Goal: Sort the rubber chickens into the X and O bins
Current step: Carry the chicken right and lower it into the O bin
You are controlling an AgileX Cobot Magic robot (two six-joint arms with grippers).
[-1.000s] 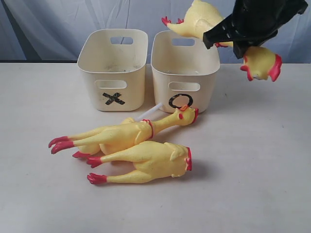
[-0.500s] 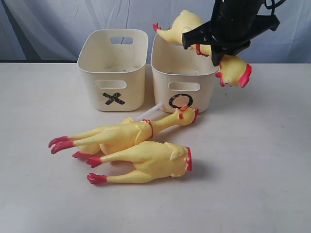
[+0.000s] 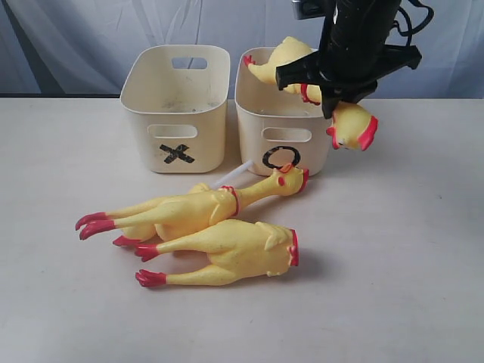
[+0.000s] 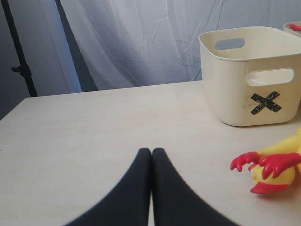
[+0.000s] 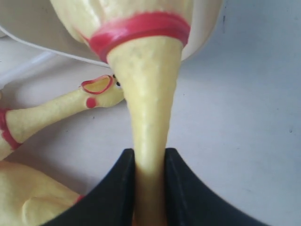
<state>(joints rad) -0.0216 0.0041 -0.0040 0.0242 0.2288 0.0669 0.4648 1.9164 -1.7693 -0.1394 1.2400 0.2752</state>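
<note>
My right gripper [image 3: 327,83] is shut on the neck of a yellow rubber chicken [image 3: 286,59], holding it over the O bin [image 3: 286,125]; the body hangs above the bin's opening and the head [image 3: 352,127] dangles outside its right wall. In the right wrist view the neck [image 5: 149,141] sits squeezed between the black fingers [image 5: 120,188]. A whole chicken [image 3: 197,208] and a headless chicken [image 3: 227,253] lie on the table in front of the bins. A white stick [image 3: 231,176] pokes out behind them. The X bin [image 3: 175,106] stands to the left. My left gripper [image 4: 151,153] is shut with nothing in it, over the table.
Red chicken feet [image 4: 263,165] lie near the left gripper, to one side of it. The bins stand side by side at the table's back edge before a grey curtain [image 3: 76,38]. A black stand pole [image 4: 19,52] rises beyond the table.
My right gripper has carried the held chicken leftward and downward, from high at the right to just above the O bin. The chickens on the table have not moved.
</note>
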